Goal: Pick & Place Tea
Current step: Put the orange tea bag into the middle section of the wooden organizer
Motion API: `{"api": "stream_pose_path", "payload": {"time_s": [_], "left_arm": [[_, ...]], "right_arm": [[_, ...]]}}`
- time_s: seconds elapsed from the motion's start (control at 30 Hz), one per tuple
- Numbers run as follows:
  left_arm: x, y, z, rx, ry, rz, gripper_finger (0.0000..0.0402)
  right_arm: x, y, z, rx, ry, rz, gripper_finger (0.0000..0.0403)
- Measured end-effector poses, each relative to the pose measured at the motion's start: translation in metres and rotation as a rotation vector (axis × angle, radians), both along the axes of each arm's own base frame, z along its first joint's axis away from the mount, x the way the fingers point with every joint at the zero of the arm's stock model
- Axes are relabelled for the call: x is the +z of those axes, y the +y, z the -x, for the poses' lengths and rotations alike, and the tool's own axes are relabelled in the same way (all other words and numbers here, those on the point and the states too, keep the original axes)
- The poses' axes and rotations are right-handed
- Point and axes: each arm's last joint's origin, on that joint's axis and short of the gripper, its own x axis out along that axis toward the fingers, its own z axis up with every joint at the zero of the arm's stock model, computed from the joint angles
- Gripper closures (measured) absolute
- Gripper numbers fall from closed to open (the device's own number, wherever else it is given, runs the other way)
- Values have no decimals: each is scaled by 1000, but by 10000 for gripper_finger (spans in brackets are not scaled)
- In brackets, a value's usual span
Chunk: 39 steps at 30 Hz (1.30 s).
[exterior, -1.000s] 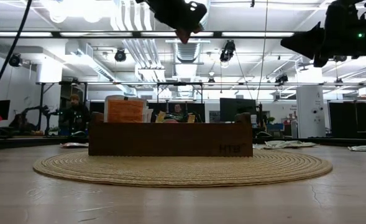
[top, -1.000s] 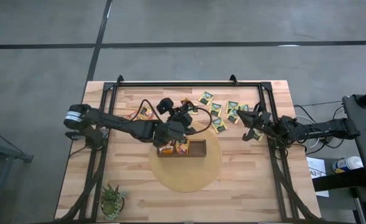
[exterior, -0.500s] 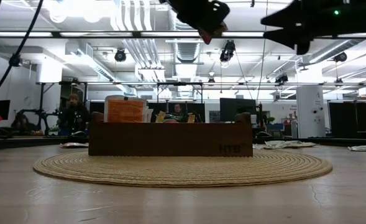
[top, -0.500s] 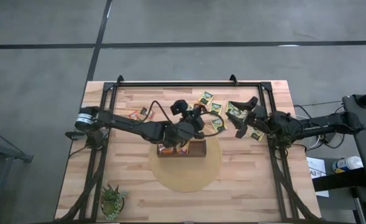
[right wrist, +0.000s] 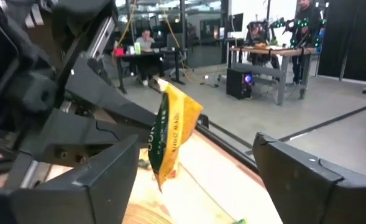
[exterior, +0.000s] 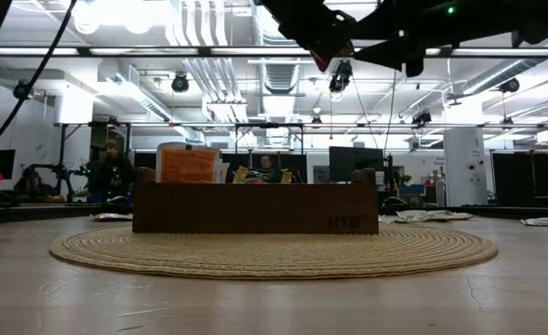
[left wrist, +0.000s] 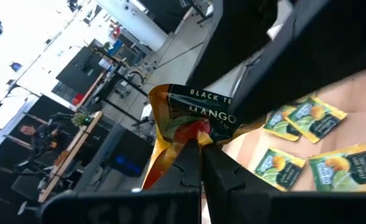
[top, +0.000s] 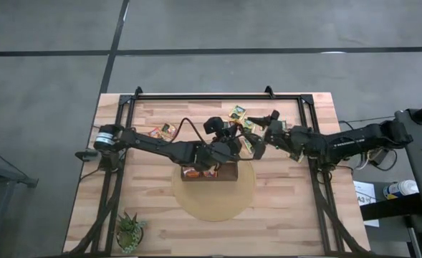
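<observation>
My left gripper (left wrist: pixel 198 155) hangs above the table just beyond the wooden box's (top: pixel 209 172) far right end, shut on a yellow-and-dark tea sachet (left wrist: pixel 189 118). My right gripper (right wrist: pixel 195 180) has come level from the table's right and stands open. Its two fingers are on either side of that sachet (right wrist: pixel 170 130) without touching it. The box stands on a round woven mat (top: pixel 214 201) and holds orange sachets (top: pixel 193 172). Green-and-yellow sachets (left wrist: pixel 304 118) lie flat on the wood below the grippers. My left gripper pinches the sachet between its two fingertips at a crumpled edge (left wrist: pixel 192 138). The rest of the sachet sticks out beyond the fingers, toward my right gripper. It is lifted clear of the table and the box and shows at a slant in the right wrist view.
More loose sachets lie along the table's far side (top: pixel 237 112) and at far left (top: pixel 160 131). A small green plant (top: pixel 130 231) stands at the near left corner. A black frame (top: pixel 218 94) borders the table's far edge and sides.
My left gripper has carried the sachet toward the table's right, from near the box's middle to near its right end. My right gripper has moved toward the table's left, up to the sachet, and has opened wide.
</observation>
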Motion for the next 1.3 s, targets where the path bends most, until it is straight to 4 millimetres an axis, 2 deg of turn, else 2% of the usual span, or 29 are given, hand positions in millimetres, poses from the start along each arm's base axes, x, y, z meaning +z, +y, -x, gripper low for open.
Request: {"api": "stream_pose_path", "payload": {"time_s": [0.13,0.23,0.33,0.47,0.5,0.73,0.93,1.07,1.13,1.23,1.3], "left_arm": [[0,0,0,-10,-3,5,401],[-1,1,1,2,8,0,402],[-2,1,1,11,18,-3,402],[-5,1,2,9,46,-3,402],[-6,1,2,5,54,-1,402],[-10,3,5,-6,160,-42,392],[-9,6,7,27,195,-70,327],[-7,8,10,145,191,-113,279],[-6,9,13,261,183,-152,258],[-4,6,18,407,190,-216,238],[-3,2,24,445,211,-245,234]], "right_arm": [[-1,0,-13,5,29,8,129],[-2,1,-20,5,57,31,170],[-3,1,-23,11,65,33,241],[-6,1,-23,15,95,59,360],[-7,1,-23,15,110,73,375],[-11,1,-25,15,132,76,393],[-12,0,-25,6,141,81,394],[-14,0,-25,6,162,91,394],[-14,0,-25,8,175,103,394],[-15,1,-25,16,190,110,394],[-17,1,-25,24,230,110,394]]}}
